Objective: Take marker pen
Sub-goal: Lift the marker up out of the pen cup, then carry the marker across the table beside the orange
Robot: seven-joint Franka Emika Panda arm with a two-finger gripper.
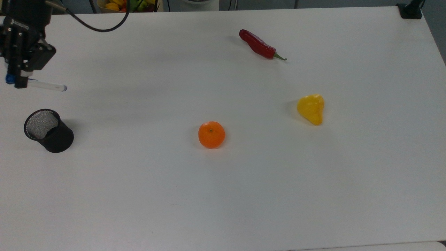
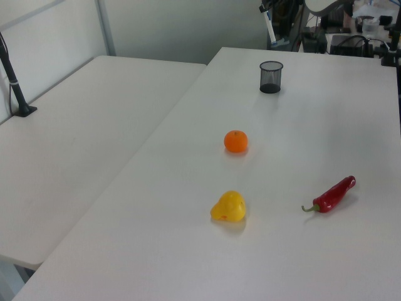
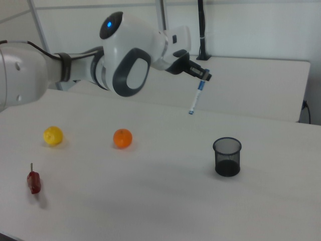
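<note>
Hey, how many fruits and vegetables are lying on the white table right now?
3. An orange near the table's middle, a yellow pepper toward the top view's right of it, and a red chilli pepper nearer the far edge. The black mesh cup looks empty in the top view.
</note>
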